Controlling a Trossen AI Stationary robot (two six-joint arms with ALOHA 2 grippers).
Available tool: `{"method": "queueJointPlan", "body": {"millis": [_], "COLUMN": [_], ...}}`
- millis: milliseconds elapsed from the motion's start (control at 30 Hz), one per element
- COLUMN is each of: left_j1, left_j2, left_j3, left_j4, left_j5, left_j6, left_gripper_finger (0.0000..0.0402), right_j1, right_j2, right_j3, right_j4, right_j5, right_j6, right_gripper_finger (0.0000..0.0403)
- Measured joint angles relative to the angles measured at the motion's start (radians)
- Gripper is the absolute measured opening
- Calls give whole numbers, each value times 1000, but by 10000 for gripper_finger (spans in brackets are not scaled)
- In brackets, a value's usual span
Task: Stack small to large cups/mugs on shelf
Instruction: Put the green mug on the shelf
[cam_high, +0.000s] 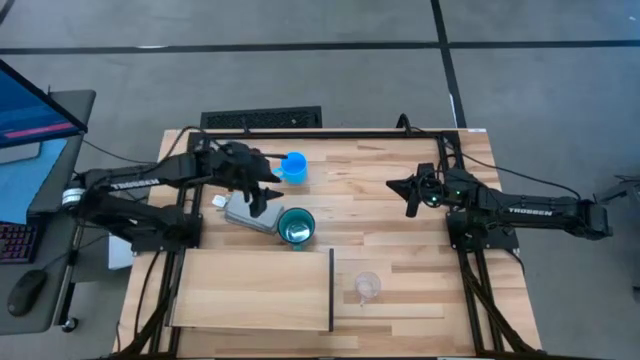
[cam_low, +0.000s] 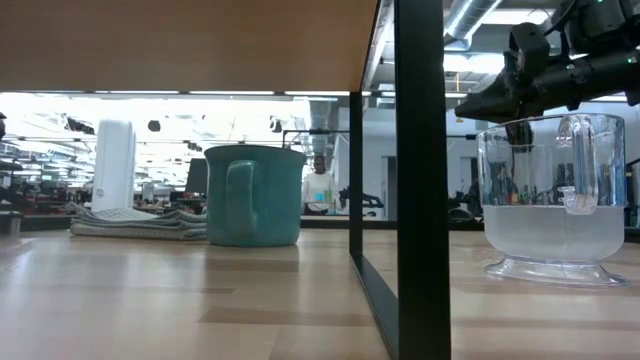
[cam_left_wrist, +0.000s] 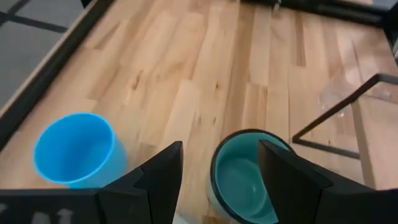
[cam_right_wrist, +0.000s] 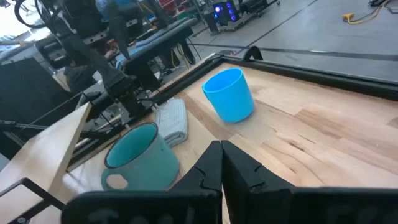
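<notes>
- Left gripper (cam_high: 262, 192): jaws about half open, empty, hovering just above the grey cloth (cam_high: 250, 213), between the blue cup (cam_high: 294, 166) and the teal mug (cam_high: 295, 227).
- Right gripper (cam_high: 410, 193): jaws nearly closed, holding nothing, waiting well apart from the cups over the right of the tabletop (cam_high: 400, 170).
- Shelf (cam_high: 250, 290): bare; nothing stacked yet.
- Clear cup (cam_high: 367, 286): upright on the tabletop just beside the shelf's dark edge.
- Handling judgement: teal mug looks rigid, enamel-like and possibly slippery; best taken across the rim. Blue cup appears light plastic. Clear cup seems light and easily tipped; grip its wall gently.
</notes>
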Motion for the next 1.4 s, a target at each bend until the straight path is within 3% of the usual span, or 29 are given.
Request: {"method": "queueJointPlan", "body": {"millis": [667,1033,1400], "left_j1": [-135,-144,-144], "left_j2": [324,345,346], "left_j3": [0,3,0], "left_j4": [-46,-41,-11], "left_j5": [-36,-105,-99], "left_j6": [-76,-75,-75], "left_gripper_finger": [198,198,198], "right_j1": [0,0,0], "right_j2": [0,0,0], "right_j3": [0,0,0], "right_j4": [-4,-5,-11], "right_j5": [-1,-4,-4], "right_j6": [0,0,0], "right_gripper_finger": [21,23,23]}}
